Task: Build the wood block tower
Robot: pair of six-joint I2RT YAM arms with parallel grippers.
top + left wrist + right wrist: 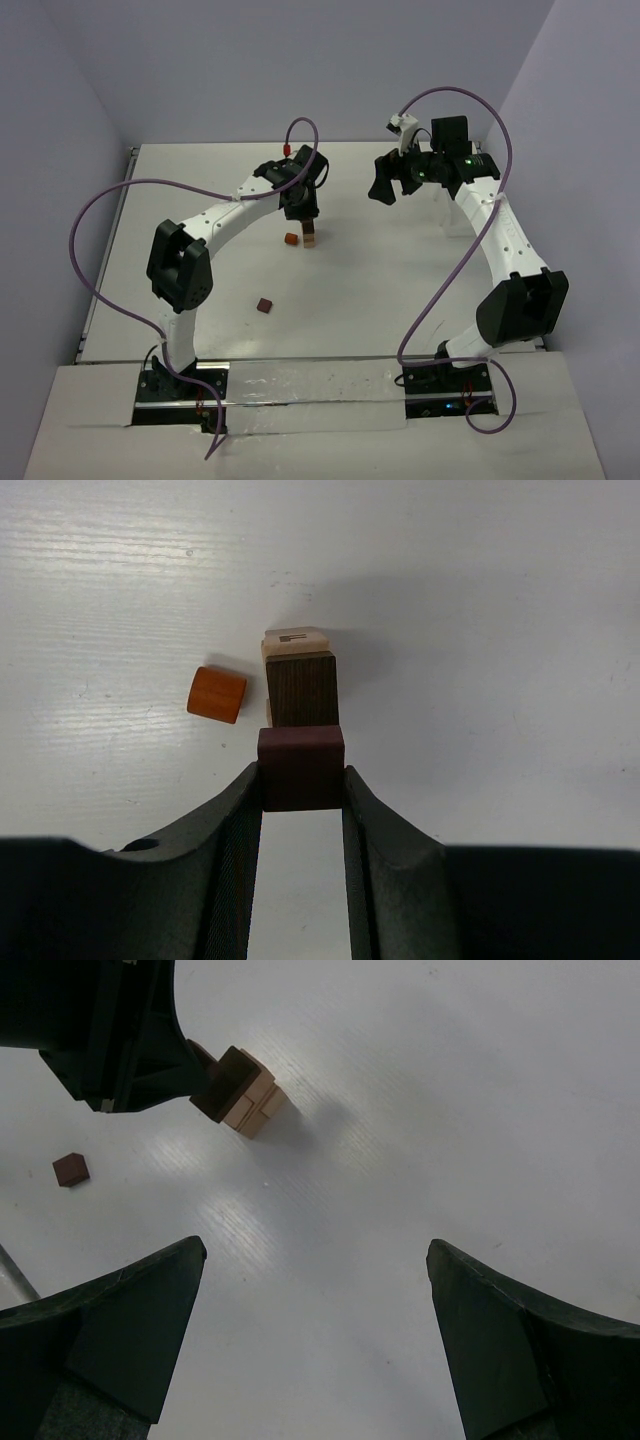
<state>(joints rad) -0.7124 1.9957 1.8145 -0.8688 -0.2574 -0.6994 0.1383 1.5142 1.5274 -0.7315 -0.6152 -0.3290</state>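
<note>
Alignment is the whole deal here. Your left arm's fingers [235, 820] are clamped on a dark reddish-brown cube [301, 768], right at the top of the tower [300, 685]. The tower stands mid-tabletop [480, 630]: tan cubes below, a dark brown one as the top layer. From the left wrist view I can't tell if the held cube is actually seated or hanging just above. I'd square its edges over the brown cube, come straight down, and let go only once it rests flat. Then lift straight up so a finger doesn't drag the stack over.

Stuff around: an orange block [217, 694] lies just beside the tower's foot, on the left in the wrist view. It's apart from the tower but near enough to nudge if you swing sideways. A loose reddish-brown cube [264, 304] lies well apart, back toward the left arm's base. Your right arm's fingers [130, 1320] are spread wide with nothing in them, off to the tower's side and not in the way.
</note>
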